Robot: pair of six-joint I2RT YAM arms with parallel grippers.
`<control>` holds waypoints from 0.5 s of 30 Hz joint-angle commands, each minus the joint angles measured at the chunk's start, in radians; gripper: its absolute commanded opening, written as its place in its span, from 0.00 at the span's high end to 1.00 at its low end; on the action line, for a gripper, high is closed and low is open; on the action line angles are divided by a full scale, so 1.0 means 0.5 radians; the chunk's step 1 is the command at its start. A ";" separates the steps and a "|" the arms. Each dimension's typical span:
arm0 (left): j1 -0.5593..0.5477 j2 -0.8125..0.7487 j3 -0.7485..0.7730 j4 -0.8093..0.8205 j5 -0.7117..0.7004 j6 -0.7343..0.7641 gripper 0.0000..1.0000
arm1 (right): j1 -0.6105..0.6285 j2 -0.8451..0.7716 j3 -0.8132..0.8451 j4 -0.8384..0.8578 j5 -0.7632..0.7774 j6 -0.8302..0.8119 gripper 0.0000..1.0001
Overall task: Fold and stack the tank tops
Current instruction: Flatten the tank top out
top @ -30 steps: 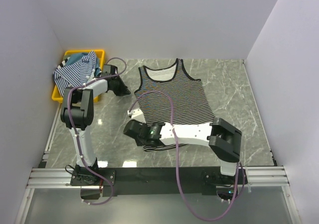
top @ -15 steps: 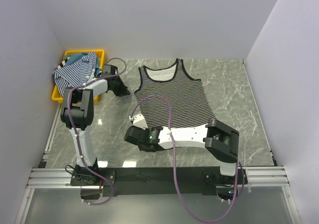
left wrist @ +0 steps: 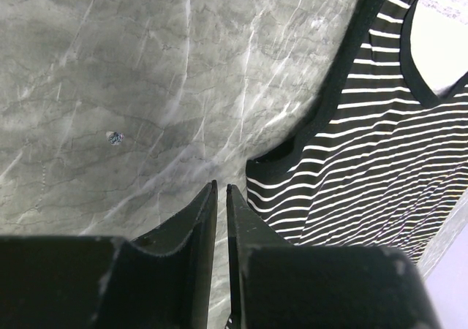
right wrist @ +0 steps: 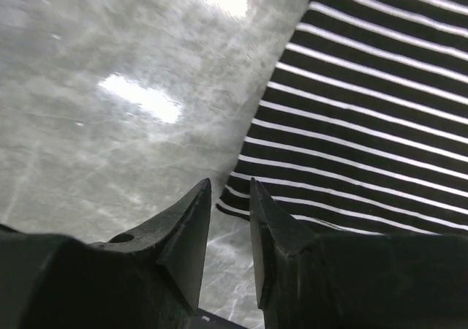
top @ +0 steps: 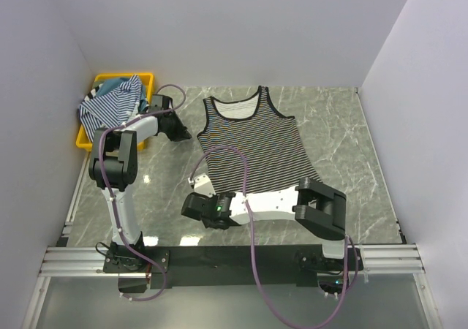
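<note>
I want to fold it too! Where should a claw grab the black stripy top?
Probably the black stripy top is best grabbed at its near-left hem corner, coming in low from the left over bare table. It lies flat, so only its edges offer something to pinch.

One striped black top (top: 252,142) is lying on the desk (top: 344,146); one bin (top: 86,135) is holding at least two more tops (top: 110,102); two arms (top: 117,161) are showing.

Grey marble-patterned table (top: 336,131) carries a black striped tank top (top: 252,142) laid flat (neck outward) and a yellow bin (top: 143,80) at the left rear.
</note>
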 commanded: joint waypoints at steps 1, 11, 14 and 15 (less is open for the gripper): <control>-0.010 0.004 0.067 0.013 -0.001 0.020 0.84 | 0.012 0.035 -0.047 0.055 0.019 0.046 0.64; -0.013 -0.070 -0.028 0.114 0.017 -0.069 0.80 | 0.012 -0.045 -0.240 0.202 -0.106 0.083 0.74; -0.029 -0.137 -0.141 0.212 0.029 -0.115 0.76 | 0.000 -0.128 -0.320 0.297 -0.173 0.074 0.86; -0.038 -0.156 -0.169 0.243 0.026 -0.127 0.76 | -0.012 -0.179 -0.363 0.364 -0.195 0.065 0.88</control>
